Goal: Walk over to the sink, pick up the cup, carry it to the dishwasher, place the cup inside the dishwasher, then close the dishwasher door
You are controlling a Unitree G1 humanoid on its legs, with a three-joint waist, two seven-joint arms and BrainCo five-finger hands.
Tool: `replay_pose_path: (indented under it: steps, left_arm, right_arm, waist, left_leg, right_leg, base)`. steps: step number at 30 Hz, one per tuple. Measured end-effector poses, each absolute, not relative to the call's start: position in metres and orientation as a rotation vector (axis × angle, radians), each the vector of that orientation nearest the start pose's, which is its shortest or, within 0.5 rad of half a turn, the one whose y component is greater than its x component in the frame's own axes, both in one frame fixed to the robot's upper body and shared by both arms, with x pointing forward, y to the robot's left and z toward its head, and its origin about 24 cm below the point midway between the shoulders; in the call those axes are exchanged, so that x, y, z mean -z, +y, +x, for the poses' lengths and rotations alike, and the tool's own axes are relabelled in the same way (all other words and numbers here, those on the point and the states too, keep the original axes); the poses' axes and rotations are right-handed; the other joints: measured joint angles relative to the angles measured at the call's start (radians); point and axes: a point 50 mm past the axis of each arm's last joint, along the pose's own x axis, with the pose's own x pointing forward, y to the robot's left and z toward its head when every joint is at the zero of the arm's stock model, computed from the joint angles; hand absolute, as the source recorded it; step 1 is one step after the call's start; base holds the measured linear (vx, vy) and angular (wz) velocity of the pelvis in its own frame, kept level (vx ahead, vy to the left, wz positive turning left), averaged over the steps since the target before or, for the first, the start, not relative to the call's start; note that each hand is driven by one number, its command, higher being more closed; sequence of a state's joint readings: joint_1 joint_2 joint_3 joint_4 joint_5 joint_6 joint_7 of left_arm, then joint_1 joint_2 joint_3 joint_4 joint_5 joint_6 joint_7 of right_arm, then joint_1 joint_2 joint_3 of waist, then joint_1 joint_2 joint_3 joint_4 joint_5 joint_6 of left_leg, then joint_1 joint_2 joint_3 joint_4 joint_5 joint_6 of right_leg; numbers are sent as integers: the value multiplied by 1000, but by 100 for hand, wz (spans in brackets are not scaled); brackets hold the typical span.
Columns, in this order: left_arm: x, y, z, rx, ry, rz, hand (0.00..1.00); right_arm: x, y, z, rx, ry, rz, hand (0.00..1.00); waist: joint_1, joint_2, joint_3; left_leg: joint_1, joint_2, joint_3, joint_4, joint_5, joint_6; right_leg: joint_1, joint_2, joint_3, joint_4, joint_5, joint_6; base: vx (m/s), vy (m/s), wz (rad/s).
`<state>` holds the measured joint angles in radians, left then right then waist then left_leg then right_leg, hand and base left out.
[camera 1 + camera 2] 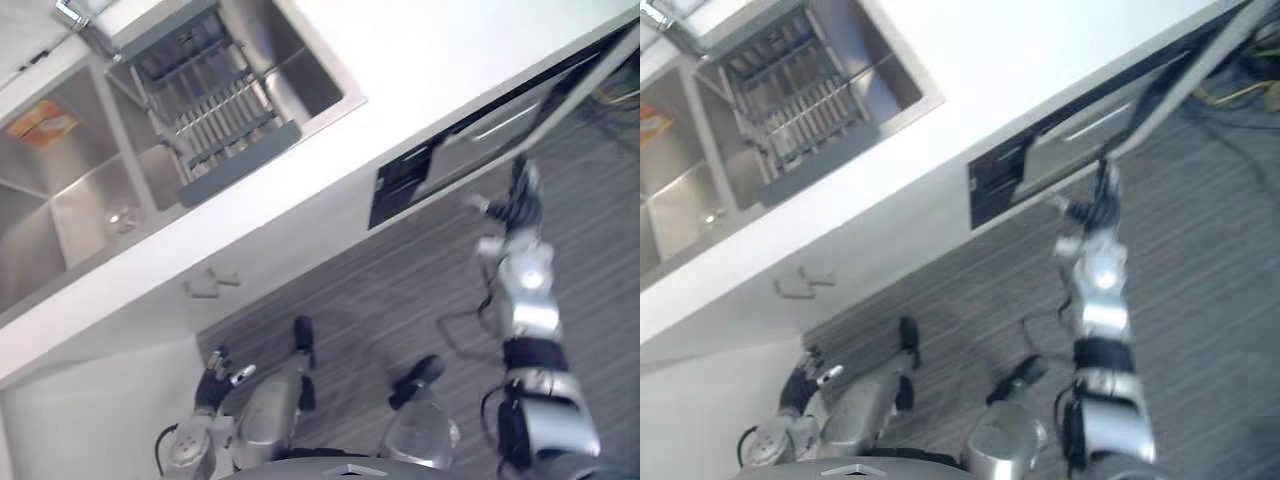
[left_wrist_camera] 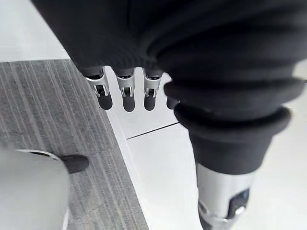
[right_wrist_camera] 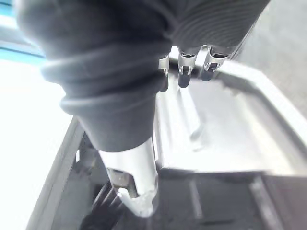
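Steel sink (image 1: pixel 85 190): well apart from both hands, beyond the white countertop (image 1: pixel 450 60). A grey dish rack (image 1: pixel 215 110) sits in the basin that is nearer to the right hand.
Dishwasher door (image 1: pixel 485 135): partly open and tilted, with its silver inner side turned up and toward the cabinet. The dark opening of the dishwasher (image 1: pixel 400 185) is just beside it, on the side of the left hand.
Right hand (image 1: pixel 517 200): it is held out in front of the robot, at the edge of the door. Its fingers (image 3: pixel 184 76) are relaxed and not curled round anything, just at the door's outer edge. I cannot tell if the tips touch the metal.
Left hand (image 1: pixel 213 383): it hangs low, near the white cabinet front (image 2: pixel 168 167) and well apart from the door. Its fingers (image 2: pixel 128 96) are straight and loose, and they hold nothing.
Cup: I cannot tell where it is. A small round glassy thing (image 1: pixel 120 218) lies on the bottom of the basin farther from the right hand. It is too small to say whether it is a cup or the drain.
Floor (image 1: pixel 400 290): grey and striped, below both hands.
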<state>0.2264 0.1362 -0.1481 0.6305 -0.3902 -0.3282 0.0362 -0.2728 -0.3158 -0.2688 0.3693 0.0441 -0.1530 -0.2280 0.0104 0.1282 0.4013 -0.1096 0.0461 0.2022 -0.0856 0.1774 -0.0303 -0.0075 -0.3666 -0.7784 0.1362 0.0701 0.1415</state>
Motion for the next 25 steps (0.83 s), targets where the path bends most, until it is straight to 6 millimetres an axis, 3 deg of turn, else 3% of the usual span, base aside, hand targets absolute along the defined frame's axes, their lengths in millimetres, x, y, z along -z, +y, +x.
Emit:
replay_pose_path:
  steps: [1,2,4,7,10,13,15,17,19,20,21,22,23,25]
  left_arm:
    - [106,188,138,-201,529,-186,0]
    - [107,191,137,-214,533,-186,0]
    - [113,204,129,-274,563,-187,0]
    - [123,212,116,-331,624,-200,0]
    - [135,216,99,-366,703,-200,0]
    - [143,221,84,-383,789,-164,0]
    - [147,225,77,-385,848,-139,0]
    - [152,226,71,-398,927,-137,0]
    - [157,230,64,-441,1009,-168,0]
    - [157,233,62,-453,1030,-170,0]
    - [158,241,59,-476,1065,-179,0]
    - [158,245,56,-495,1090,-203,0]
    - [160,244,54,-501,1106,-224,0]
    - [165,235,39,-523,1162,-304,0]
  right_arm:
    - [-44,-276,271,511,-37,-159,0]
    - [-29,-273,261,512,8,-145,0]
    - [28,-264,226,515,216,-105,0]
    - [84,-260,186,491,485,-69,0]
    - [119,-253,151,467,674,40,0]
    - [138,-244,120,452,783,187,0]
    - [146,-239,102,420,846,251,0]
    - [154,-234,84,438,915,343,0]
    - [162,-221,61,472,986,434,0]
    - [164,-216,56,472,1006,455,0]
    - [167,-206,49,468,1044,493,0]
    - [170,-199,41,467,1086,518,0]
    - [171,-198,39,465,1103,531,0]
    - [172,-196,41,455,1116,570,0]
  waist:
    - [-5,-31,-22]
    - [-7,-44,-35]
    - [-10,-88,-90]
    - [-10,-97,-140]
    - [-1,-102,-157]
    - [7,-133,-177]
    - [6,-159,-194]
    - [-10,-168,-202]
    - [-26,-196,-204]
    - [-28,-214,-207]
    - [-35,-254,-211]
    - [-38,-278,-215]
    - [-32,-277,-218]
    - [-14,-247,-234]
  left_leg:
    - [23,6,12,0,-7,-10]
    - [35,9,20,0,-11,-14]
    - [74,21,27,-1,-23,-24]
    - [102,27,15,-2,-35,-31]
    - [136,25,4,-3,-46,-30]
    - [147,7,-6,-2,-66,-18]
    - [148,-11,12,-2,-70,-7]
    - [153,-19,-23,-2,-80,8]
    - [152,-31,-93,-2,-74,16]
    - [151,-37,-110,-2,-70,21]
    - [150,-67,-153,-2,-62,19]
    - [148,-86,-186,-3,-58,25]
    - [147,-89,-196,-3,-63,23]
    - [148,-68,-202,-3,-84,22]
  right_leg:
    - [31,16,-3,-24,1,1]
    - [46,23,-4,-36,1,1]
    - [92,46,-7,-69,-1,-2]
    - [138,59,-28,-84,-13,-4]
    - [183,58,-53,-80,-25,-2]
    - [205,26,-86,-44,-52,-10]
    - [212,-2,-88,-7,-91,-41]
    - [205,32,36,21,-213,-124]
    - [202,139,302,-33,-304,-179]
    - [205,162,371,-50,-307,-177]
    - [220,184,473,-67,-286,-166]
    - [222,183,525,-46,-247,-133]
    - [220,183,538,-37,-230,-109]
    - [218,205,544,-26,-181,-105]
  base:
    - [130,-96,-11]
    - [113,-88,-11]
    - [80,-80,-9]
    - [21,-56,10]
    - [-33,-14,18]
    - [-43,42,30]
    - [-11,96,53]
    - [51,61,82]
    - [91,-1,100]
    - [125,-23,112]
    - [144,-28,111]
    - [153,-22,102]
    - [143,-3,61]
    - [109,-1,9]
